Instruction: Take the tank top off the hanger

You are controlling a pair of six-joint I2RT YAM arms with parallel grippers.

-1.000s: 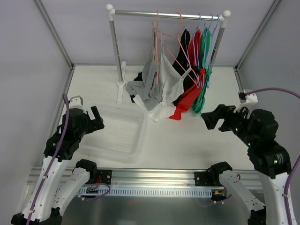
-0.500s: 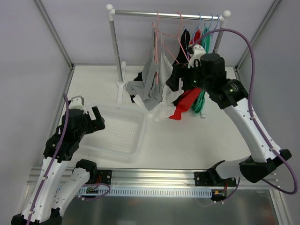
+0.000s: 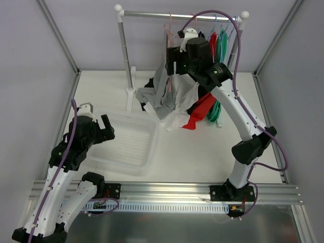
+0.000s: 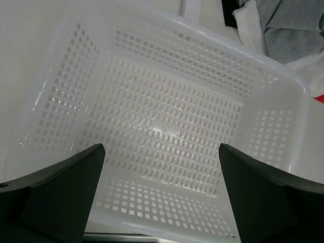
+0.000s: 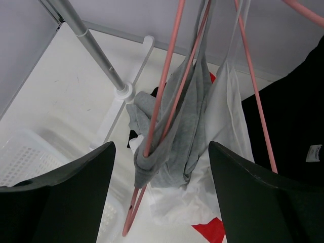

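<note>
Since half a second ago my right arm has swung across from beside the red garment to just under the rail; my left arm has not budged. The right gripper [image 5: 161,197] hangs with its jaws spread wide, holding nothing. The grey tank top [image 5: 190,126] sits straight ahead of it, framed between the two fingers and bunched around the pink hanger [image 5: 163,81]. By my reckoning nothing is done yet: the grasp, the pull off the hanger and the drop all remain.

The top looks like soft, limp jersey, creased into heavy folds. The hanger is a thin, smooth rod, so the cloth should slide. A white garment [image 5: 230,116] hangs just right of the grey one. My left gripper [image 4: 162,197], also wide open and empty, hovers over the glossy, perforated white basket [image 4: 66,86].
</note>
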